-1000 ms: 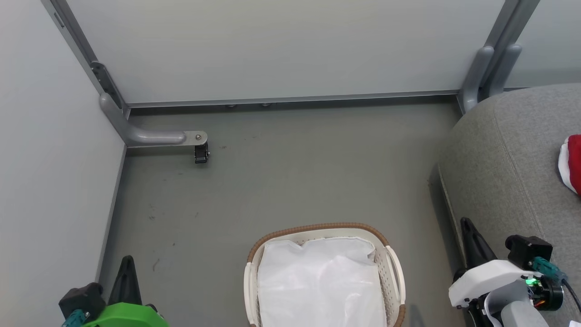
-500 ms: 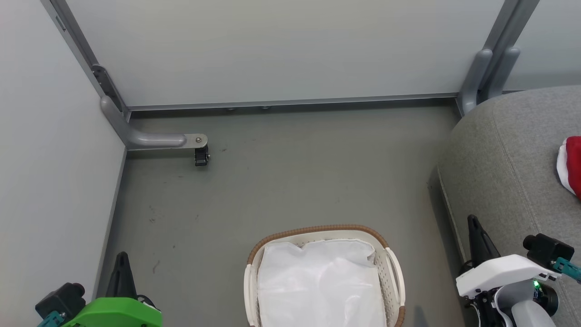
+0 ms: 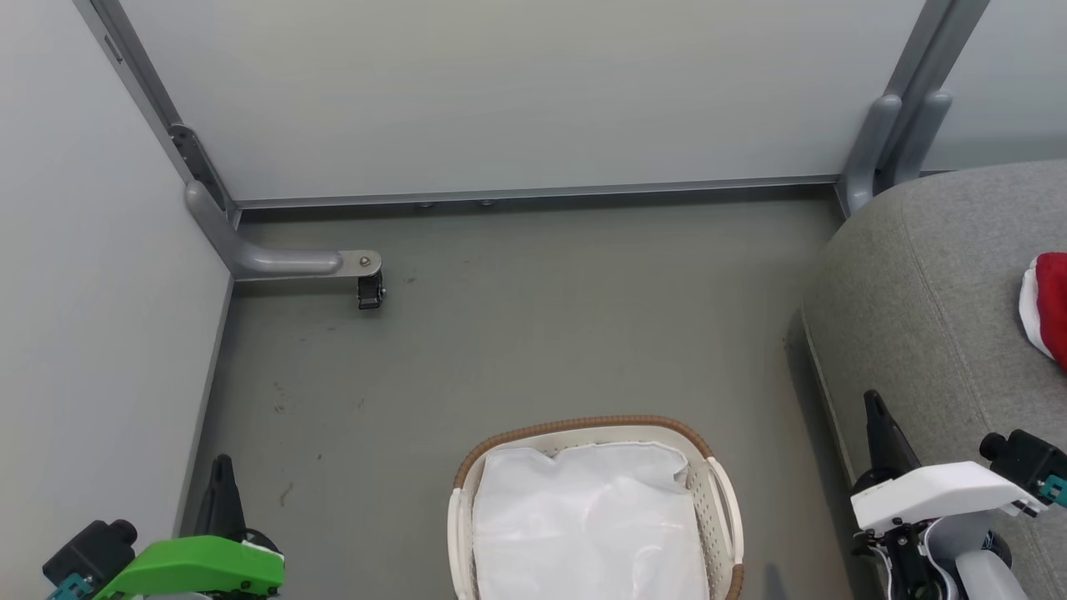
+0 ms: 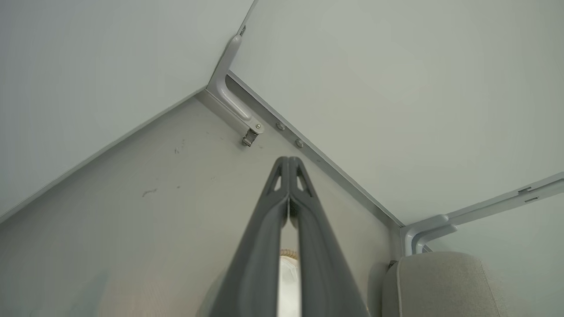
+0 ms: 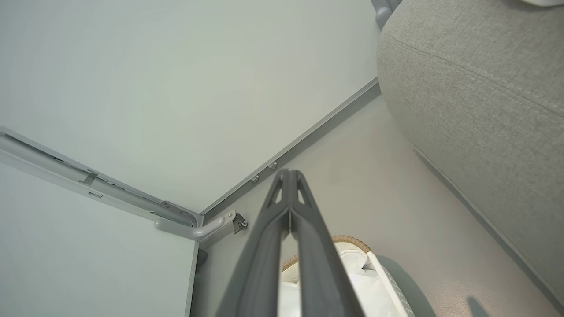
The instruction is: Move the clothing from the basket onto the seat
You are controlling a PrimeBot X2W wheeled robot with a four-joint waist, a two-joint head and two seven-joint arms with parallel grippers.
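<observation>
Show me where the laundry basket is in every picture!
Head view: basket at the bottom middle.
Left wrist view: a sliver of it at the bottom, behind the shut left pincer.
Right wrist view: bottom middle, beside the shut right pincer.
Shared landmark: the bent grey corner bracket.

light: even, bright | shadows: soft, faint | focus: sharp | wrist views: wide-angle bending at edges

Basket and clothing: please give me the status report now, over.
Left end effector shut, empty; right end effector shut, empty. Red clothing lies on the seat; basket holds white liner. No obstacle seen.
</observation>
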